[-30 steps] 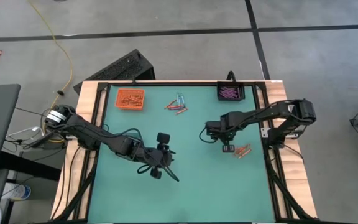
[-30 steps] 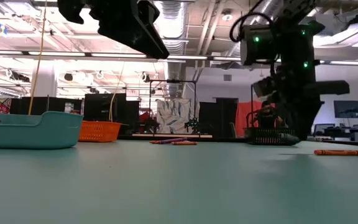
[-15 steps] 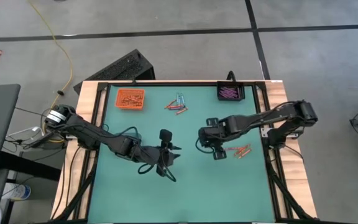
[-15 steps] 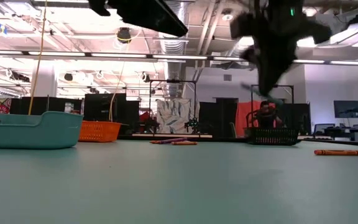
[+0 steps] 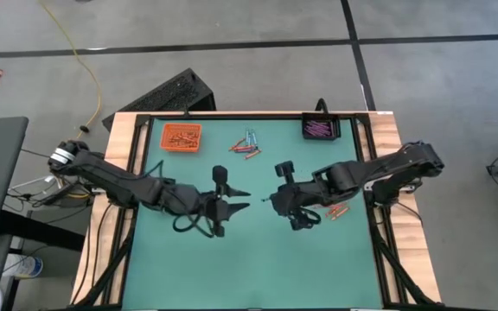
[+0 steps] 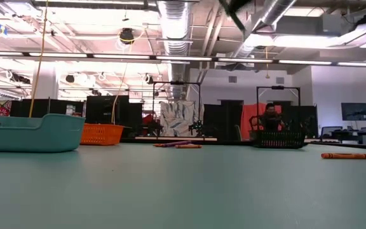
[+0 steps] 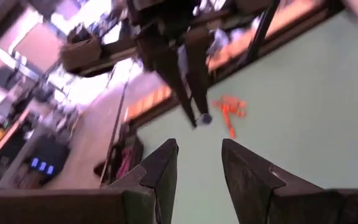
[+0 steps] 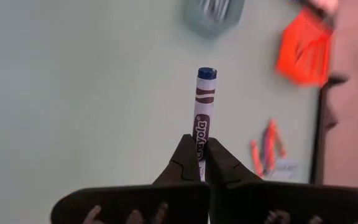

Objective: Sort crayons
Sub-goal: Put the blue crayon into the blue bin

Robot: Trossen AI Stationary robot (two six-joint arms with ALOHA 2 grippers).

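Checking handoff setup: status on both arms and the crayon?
Right gripper shut on blue crayon, mid-table. Left gripper open, empty, facing it. Loose crayons remain on the mat. Only the held crayon between arms.

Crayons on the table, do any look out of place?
Yes. A few orange crayons lie loose near the table's right edge, and a mixed cluster sits loose between the orange tray and black tray.
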